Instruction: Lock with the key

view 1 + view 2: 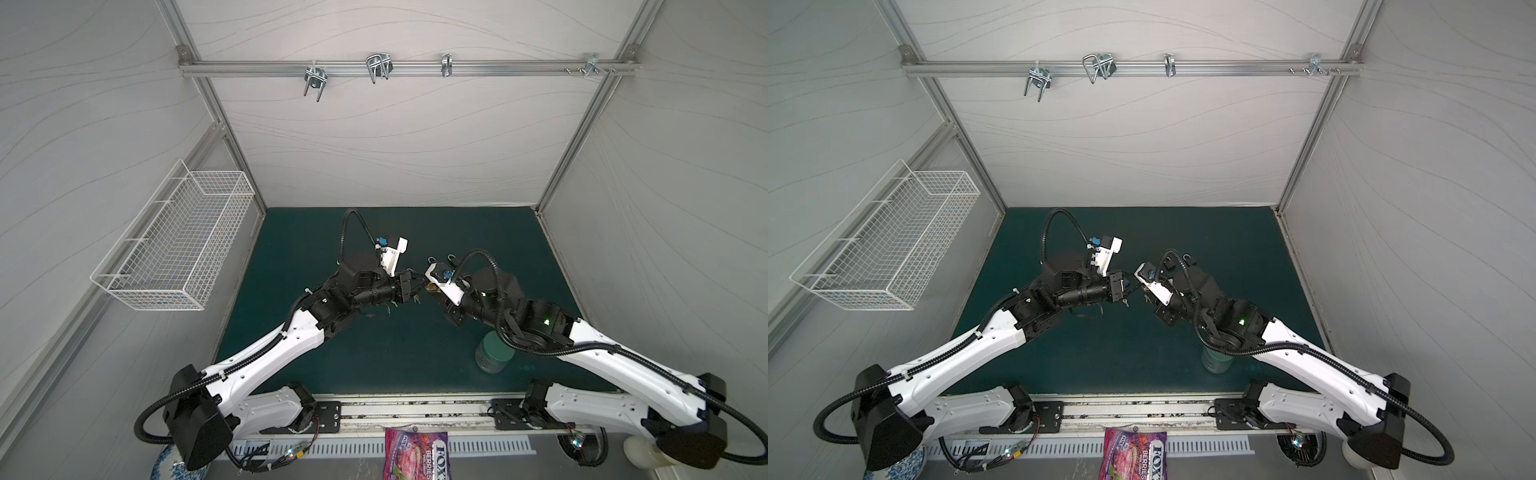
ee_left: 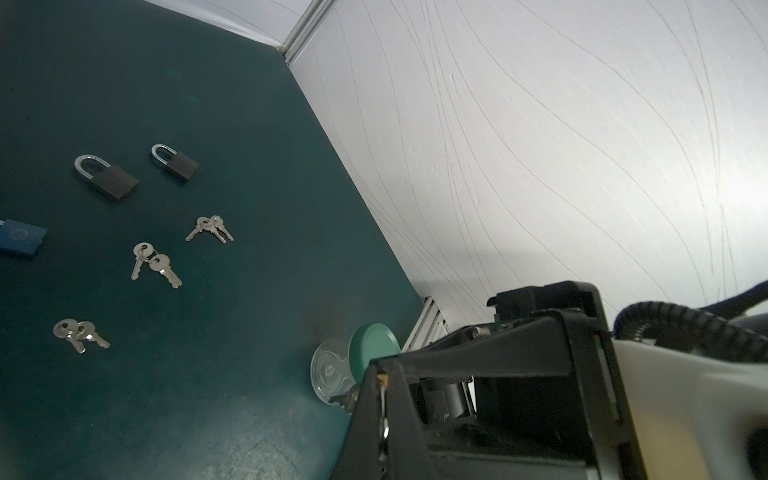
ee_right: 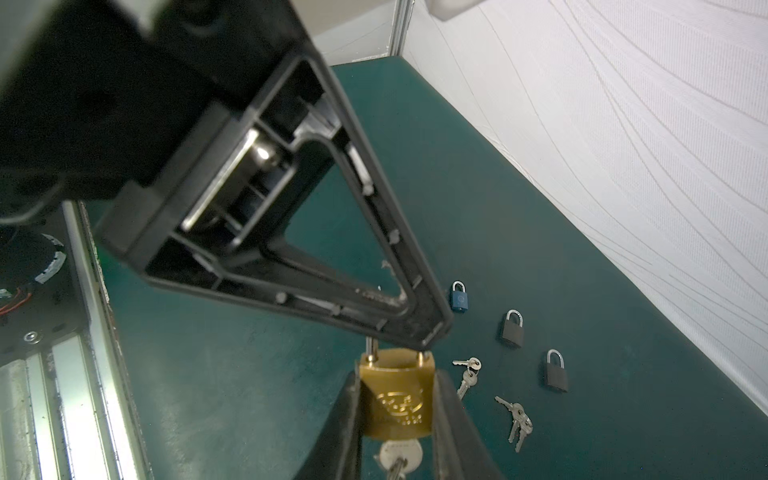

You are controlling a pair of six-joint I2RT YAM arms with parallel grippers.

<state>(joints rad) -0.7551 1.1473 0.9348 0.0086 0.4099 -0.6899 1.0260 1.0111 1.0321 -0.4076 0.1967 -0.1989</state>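
Above the surface (image 1: pixel 386 357), your right hand (image 3: pixel 397 376) grips the padlock (image 3: pixel 397 409), key (image 3: pixel 401 455) inserted; closed left hand (image 3: pixel 432 330) at 9 o'clock; locking seems unfinished.

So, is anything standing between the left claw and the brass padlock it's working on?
Nothing visible. The left claw has its tip at the shackle of the padlock, which the right claw grips by the body, a key sticking from its base. Other locks and keys lie apart on the mat.
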